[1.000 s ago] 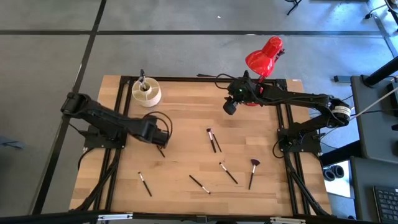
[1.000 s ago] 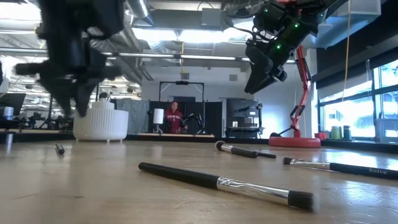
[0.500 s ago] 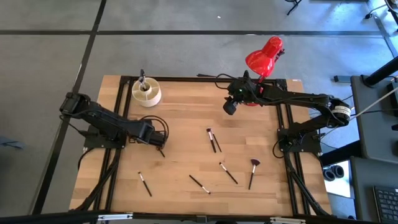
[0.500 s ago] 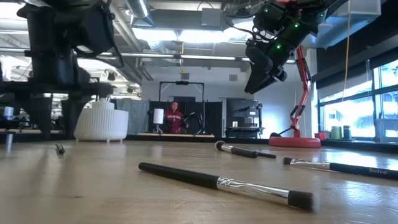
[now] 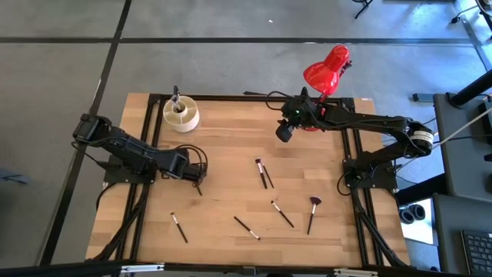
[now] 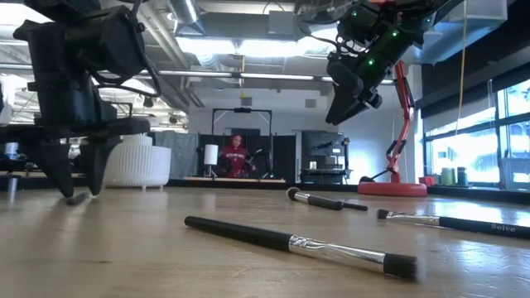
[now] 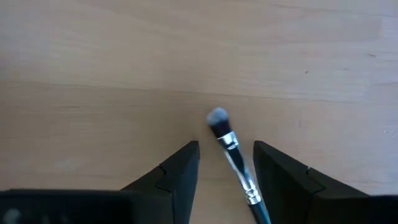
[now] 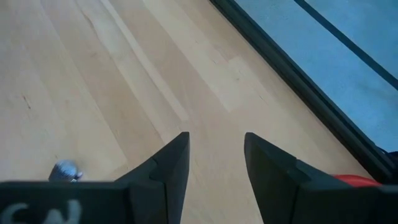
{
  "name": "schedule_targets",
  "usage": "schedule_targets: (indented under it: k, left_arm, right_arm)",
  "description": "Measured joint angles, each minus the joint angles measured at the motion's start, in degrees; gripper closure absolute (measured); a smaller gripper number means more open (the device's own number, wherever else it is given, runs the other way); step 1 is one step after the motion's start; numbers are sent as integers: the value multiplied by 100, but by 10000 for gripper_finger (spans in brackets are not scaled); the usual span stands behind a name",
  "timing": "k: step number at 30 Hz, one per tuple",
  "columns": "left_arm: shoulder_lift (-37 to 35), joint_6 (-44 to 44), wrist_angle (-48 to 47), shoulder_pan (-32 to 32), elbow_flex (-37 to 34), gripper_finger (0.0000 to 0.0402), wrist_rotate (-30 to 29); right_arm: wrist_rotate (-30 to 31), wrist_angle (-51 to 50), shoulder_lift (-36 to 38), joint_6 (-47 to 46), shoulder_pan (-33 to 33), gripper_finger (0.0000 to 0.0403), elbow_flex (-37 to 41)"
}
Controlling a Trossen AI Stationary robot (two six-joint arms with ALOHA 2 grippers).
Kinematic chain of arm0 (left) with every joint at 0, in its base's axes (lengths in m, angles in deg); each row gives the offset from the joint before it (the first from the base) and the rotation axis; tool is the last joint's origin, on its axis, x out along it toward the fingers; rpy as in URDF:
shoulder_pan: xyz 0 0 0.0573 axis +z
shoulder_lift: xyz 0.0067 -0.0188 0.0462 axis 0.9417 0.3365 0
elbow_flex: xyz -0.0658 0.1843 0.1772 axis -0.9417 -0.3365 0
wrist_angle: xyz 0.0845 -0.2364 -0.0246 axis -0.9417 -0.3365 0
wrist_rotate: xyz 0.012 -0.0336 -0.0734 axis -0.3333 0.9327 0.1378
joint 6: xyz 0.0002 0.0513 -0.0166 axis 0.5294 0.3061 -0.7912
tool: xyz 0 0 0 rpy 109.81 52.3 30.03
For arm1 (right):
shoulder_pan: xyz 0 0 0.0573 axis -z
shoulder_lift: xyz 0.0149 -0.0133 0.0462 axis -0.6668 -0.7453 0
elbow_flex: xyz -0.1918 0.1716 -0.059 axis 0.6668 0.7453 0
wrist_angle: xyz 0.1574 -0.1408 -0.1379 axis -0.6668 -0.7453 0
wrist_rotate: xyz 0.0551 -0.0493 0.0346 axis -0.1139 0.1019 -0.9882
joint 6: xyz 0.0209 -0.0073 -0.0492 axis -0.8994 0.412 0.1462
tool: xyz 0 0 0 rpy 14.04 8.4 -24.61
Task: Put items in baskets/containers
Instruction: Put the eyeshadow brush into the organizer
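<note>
My left gripper (image 7: 225, 152) is open and low over the table's left middle (image 5: 195, 175). Its fingers stand on either side of a thin makeup brush (image 7: 233, 158) lying flat, pale head (image 7: 216, 116) pointing ahead; I see no touch. In the low view its fingertips (image 6: 76, 178) reach down to the wood around that brush's end (image 6: 77, 199). The cream-white cup (image 5: 182, 115) stands at the far left with a brush upright in it. Several more brushes lie mid-table (image 5: 263, 173), (image 5: 178, 227), (image 5: 246, 227), one with a fan head (image 5: 312, 209). My right gripper (image 5: 283, 132) hangs open, raised at the far right.
A red desk lamp (image 5: 327, 69) stands at the far right edge behind my right arm, its base (image 6: 389, 189) on the table. Black frame rails run along the table's left and right sides (image 5: 151, 146). Bare wood lies between the cup and the middle brushes. A person (image 6: 234, 156) shows far behind.
My left gripper has come down from well above the table until its fingertips stand at the wood on either side of the brush, shifting slightly toward the table's near-left. The brush has stayed where it lay. My right arm has kept still.
</note>
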Motion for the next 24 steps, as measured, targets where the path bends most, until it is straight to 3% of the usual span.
schedule_targets:
  k: [13, 19, 24]
  left_arm:
    - [15, 752, -290, 70, -18, 387, -164]
    - [-80, 1072, -419, 76, -3, 385, -258]
    - [-395, 1225, -1495, 219, 404, 381, -956]
  right_arm:
    - [7, 15, 0, 2, 1, 249, 0]
    - [9, 16, 0, 2, 2, 249, 0]
    - [9, 44, 0, 4, 0, 249, 0]
